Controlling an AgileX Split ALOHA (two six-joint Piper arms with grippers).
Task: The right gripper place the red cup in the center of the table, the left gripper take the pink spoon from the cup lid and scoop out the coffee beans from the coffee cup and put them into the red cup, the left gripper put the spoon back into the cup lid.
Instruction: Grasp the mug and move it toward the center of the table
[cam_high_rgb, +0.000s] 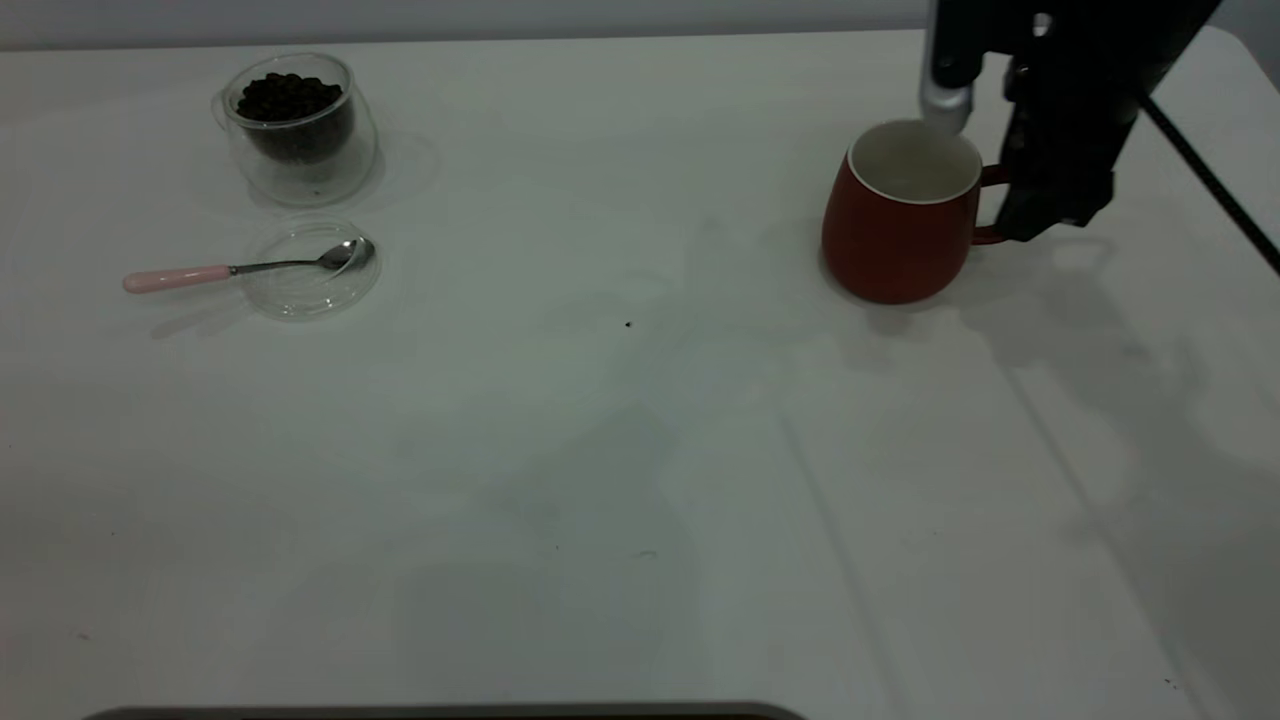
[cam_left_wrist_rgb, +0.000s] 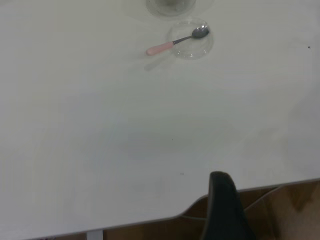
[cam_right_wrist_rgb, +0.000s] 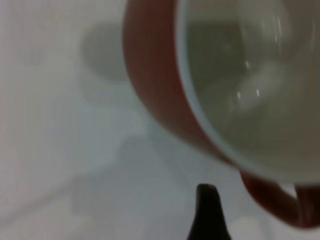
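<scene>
Red cup (cam_high_rgb: 895, 235) on table (cam_high_rgb: 600, 480), right end effector (cam_high_rgb: 1040, 215) at its handle, grip unclear

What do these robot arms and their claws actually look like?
The right arm is a chunky matte black block with a silver-grey cylinder and a thin black cable trailing off. Its right gripper is black too. The left gripper shows only as one dark, rounded finger.

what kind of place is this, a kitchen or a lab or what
Probably a robot test bench, not a kitchen: a bare white table, the right gripper at the red cup, and a staged coffee cup of beans.
</scene>
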